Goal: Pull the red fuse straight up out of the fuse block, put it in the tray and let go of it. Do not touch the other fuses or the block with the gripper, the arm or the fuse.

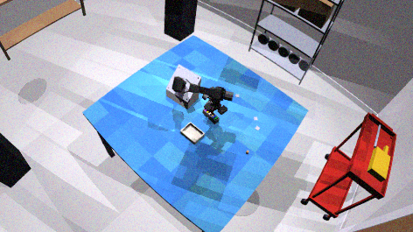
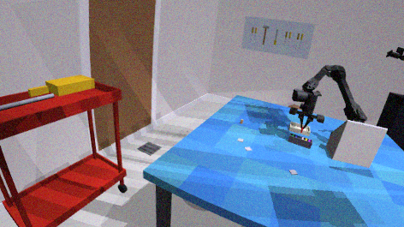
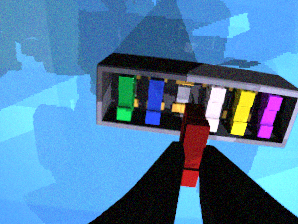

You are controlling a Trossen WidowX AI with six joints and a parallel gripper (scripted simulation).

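Gripper [image 3: 190,163], clamped on the red fuse [image 3: 193,151] above the block [image 3: 193,70], needed a straight lift before swinging toward the tray [image 1: 192,132] at 8 o'clock.

From the top, the arm covers only a small part of the fuse block [image 1: 213,116], and its fuses are too small to sort by colour. On the wrist view, the dark fingers run off the bottom edge, and the red fuse [image 3: 194,145] blocks part of the slot behind it. From the exterior, the tray [image 2: 299,127] peeks from behind the block.
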